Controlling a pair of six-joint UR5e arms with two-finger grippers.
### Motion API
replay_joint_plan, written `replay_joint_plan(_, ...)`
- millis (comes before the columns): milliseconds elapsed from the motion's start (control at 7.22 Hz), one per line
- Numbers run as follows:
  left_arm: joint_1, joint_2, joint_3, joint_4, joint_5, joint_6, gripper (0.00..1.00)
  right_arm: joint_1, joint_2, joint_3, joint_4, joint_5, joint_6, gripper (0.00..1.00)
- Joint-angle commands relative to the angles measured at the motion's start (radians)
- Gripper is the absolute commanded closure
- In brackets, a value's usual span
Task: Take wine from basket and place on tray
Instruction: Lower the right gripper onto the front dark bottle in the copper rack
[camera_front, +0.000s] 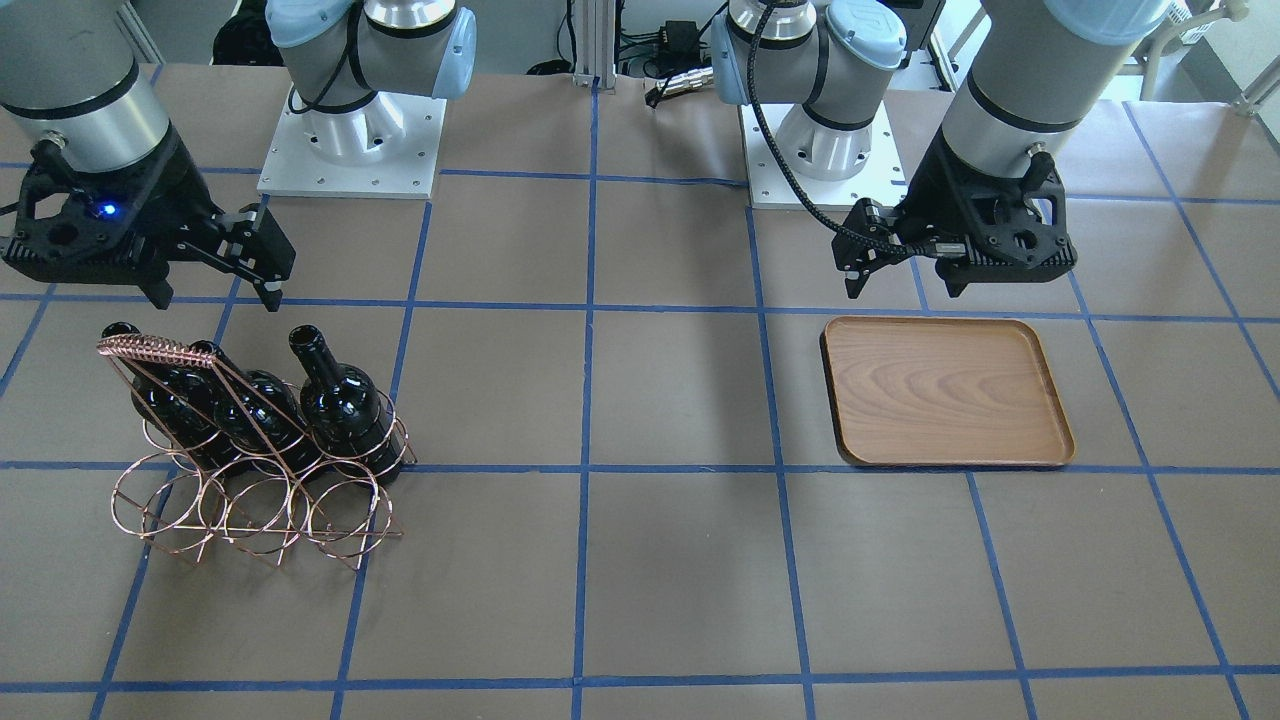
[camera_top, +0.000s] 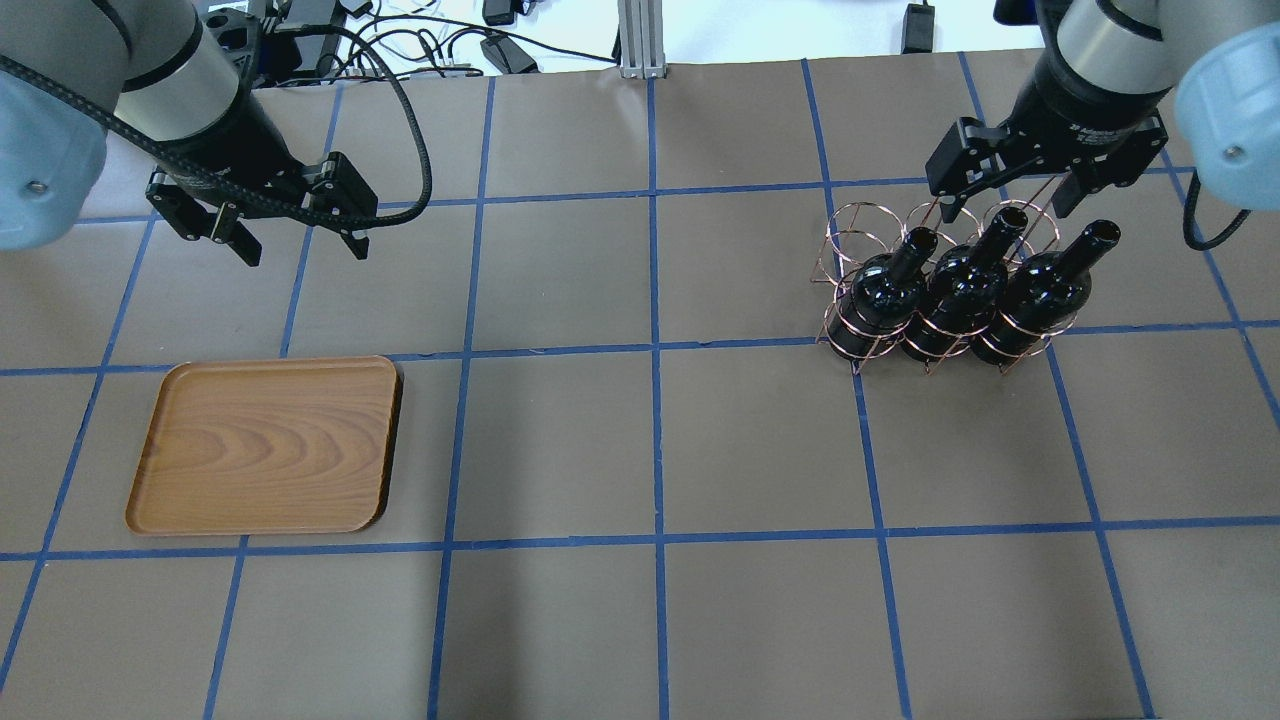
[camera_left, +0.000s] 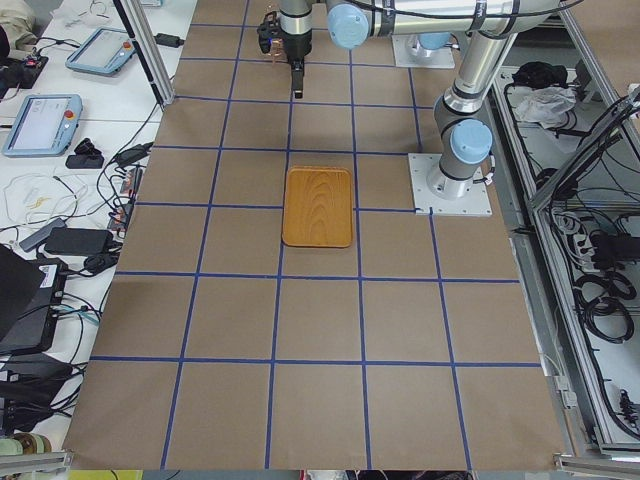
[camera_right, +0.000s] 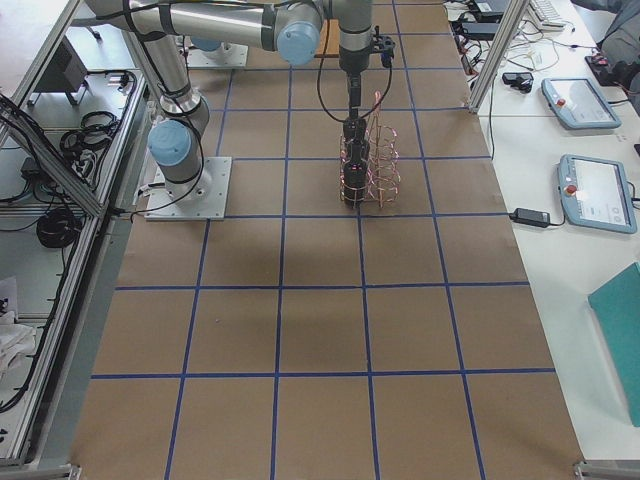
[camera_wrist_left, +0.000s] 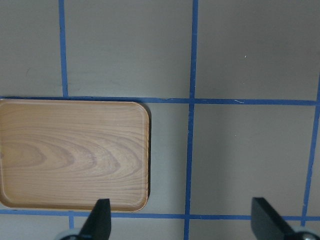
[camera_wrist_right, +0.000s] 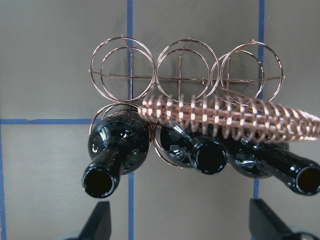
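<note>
Three near-black wine bottles (camera_top: 885, 290) (camera_top: 960, 285) (camera_top: 1040, 285) lie side by side in the copper wire basket (camera_top: 850, 235), necks pointing up. My right gripper (camera_top: 1010, 205) is open and empty, hovering just above the bottle mouths. In the right wrist view the middle bottle (camera_wrist_right: 210, 157) lies between the fingers (camera_wrist_right: 97, 222), under the coiled handle (camera_wrist_right: 230, 117). The wooden tray (camera_top: 265, 445) lies bare on the table's left. My left gripper (camera_top: 303, 245) is open and empty, above the table near the tray; the tray (camera_wrist_left: 70, 152) shows in its wrist view.
The table is brown paper with a blue tape grid. The two arm bases (camera_front: 350, 150) (camera_front: 825, 150) stand at the robot's edge. Cables and a metal post (camera_top: 640, 40) lie beyond the far edge. The basket's upper row of loops (camera_wrist_right: 187, 70) holds nothing.
</note>
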Motion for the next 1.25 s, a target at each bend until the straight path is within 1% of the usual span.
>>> replay_joint_plan(0, 0.0, -0.001, 0.0, 0.005, 0.0, 0.0, 0.0, -0.029, 0.032, 0.03, -0.05, -0.001, -0.056, 0.02)
replay_joint_plan(138, 0.0, -0.001, 0.0, 0.005, 0.0, 0.0, 0.0, -0.031, 0.036, 0.035, -0.062, 0.004, -0.054, 0.03)
replay_joint_plan(277, 0.0, -0.001, 0.0, 0.005, 0.0, 0.0, 0.0, -0.04, 0.054, 0.046, -0.066, 0.01, -0.054, 0.07)
replay_joint_plan(415, 0.0, -0.001, 0.0, 0.005, 0.0, 0.0, 0.0, -0.042, 0.055, 0.049, -0.065, -0.002, -0.056, 0.13)
replay_joint_plan(831, 0.003, 0.005, 0.009, 0.002, 0.003, 0.0, 0.0, -0.042, 0.069, 0.052, -0.067, 0.005, -0.054, 0.51)
replay_joint_plan(969, 0.017, 0.005, 0.009, 0.002, 0.002, 0.0, 0.0, -0.042, 0.071, 0.052, -0.085, 0.012, -0.053, 0.57)
replay_joint_plan(1108, 0.023, 0.016, 0.009, 0.002, -0.001, 0.0, 0.0, -0.042, 0.071, 0.052, -0.086, 0.012, -0.053, 0.67)
